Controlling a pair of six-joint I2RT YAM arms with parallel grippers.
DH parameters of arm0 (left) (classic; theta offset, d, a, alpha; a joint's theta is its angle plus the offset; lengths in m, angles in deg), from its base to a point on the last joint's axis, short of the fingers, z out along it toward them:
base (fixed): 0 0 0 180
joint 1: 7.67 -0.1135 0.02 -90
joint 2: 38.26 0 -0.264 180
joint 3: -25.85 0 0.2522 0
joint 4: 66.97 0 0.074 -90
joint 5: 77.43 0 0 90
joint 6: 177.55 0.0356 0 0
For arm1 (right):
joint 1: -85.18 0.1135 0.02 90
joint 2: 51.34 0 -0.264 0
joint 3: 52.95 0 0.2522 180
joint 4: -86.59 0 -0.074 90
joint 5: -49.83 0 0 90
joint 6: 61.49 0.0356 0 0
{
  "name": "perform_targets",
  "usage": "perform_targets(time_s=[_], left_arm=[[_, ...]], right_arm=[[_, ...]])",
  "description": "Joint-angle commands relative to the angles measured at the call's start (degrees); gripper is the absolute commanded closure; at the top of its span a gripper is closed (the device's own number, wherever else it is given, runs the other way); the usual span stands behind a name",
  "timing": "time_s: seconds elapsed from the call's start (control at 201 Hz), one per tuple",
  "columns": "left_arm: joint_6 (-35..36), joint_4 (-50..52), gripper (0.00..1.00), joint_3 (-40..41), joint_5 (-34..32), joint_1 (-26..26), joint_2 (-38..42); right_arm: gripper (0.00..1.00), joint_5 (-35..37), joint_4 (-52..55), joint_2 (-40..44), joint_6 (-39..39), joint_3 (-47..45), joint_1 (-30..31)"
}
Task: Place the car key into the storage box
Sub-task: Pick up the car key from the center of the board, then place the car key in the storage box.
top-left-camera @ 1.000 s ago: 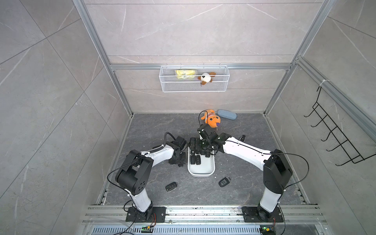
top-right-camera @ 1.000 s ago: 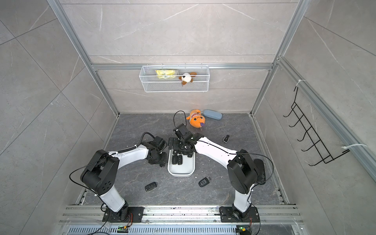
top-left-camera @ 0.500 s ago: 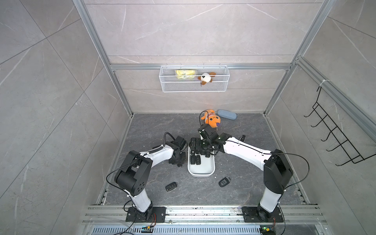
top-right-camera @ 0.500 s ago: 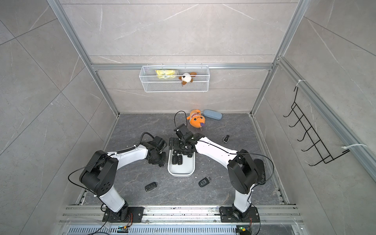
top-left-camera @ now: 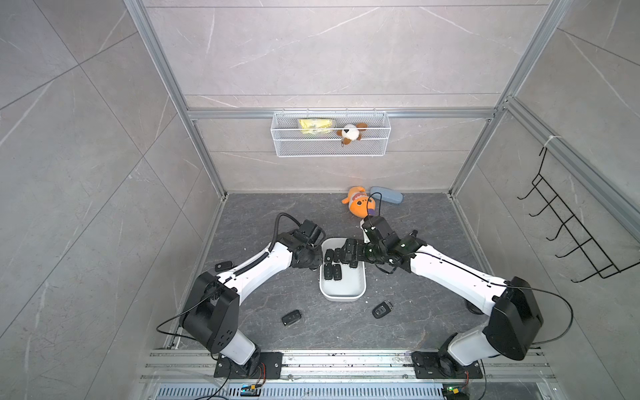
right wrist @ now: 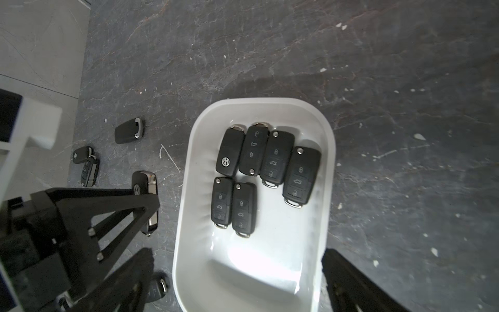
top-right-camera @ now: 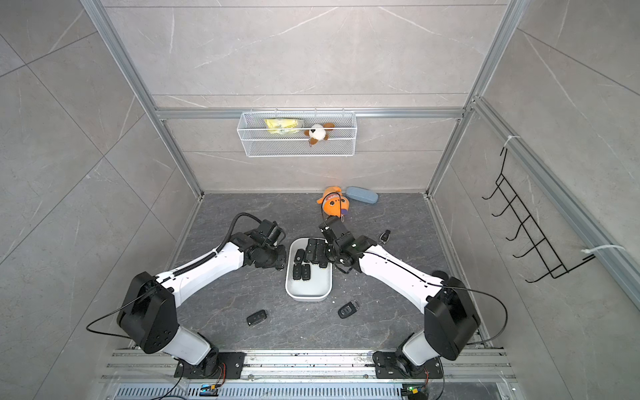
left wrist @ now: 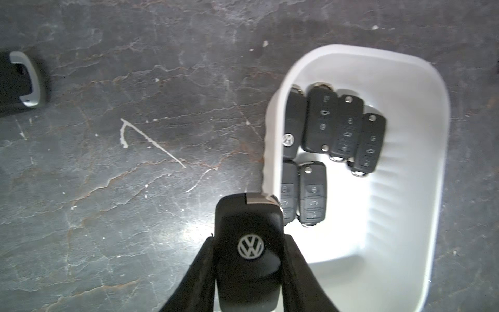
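Since a second ago my left claw (left wrist: 249,272) has clamped on the car key (left wrist: 248,243), low centre in the wrist view, held in the air left of the storage box (left wrist: 410,67). My right claw (right wrist: 224,281) hangs spread above the box. Lifting too low could catch the rim, tipping six keys.

storage box (right wrist: 328,173): smooth glossy white plastic. car key (left wrist: 249,243): matt black plastic, chrome trim. Floor (left wrist: 108,135): rough dark stone-look, scuffed.
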Motion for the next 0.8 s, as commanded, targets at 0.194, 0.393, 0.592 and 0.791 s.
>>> perform_targets(time_s=[0.194, 0.393, 0.592, 0.791], left_arm=[[-5.8, 2.7, 0.72, -9.8, -2.1, 7.8, -6.2], [-7.0, 3.6, 0.72, -14.5, -2.0, 10.3, -13.0], [-6.3, 5.7, 0.71, -20.0, -1.6, 11.5, -20.3], [-6.1, 7.4, 0.71, -22.0, -2.0, 11.6, -24.4]], right_arm=[[0.00, 0.4, 1.2, 10.0, -1.7, -8.0, -2.2], [0.00, 1.1, 3.2, 15.7, -1.9, -11.7, -4.1], [0.00, 2.1, 5.2, 20.0, -1.6, -13.7, -5.5], [0.00, 2.7, 5.7, 22.0, -0.8, -14.9, -5.9]])
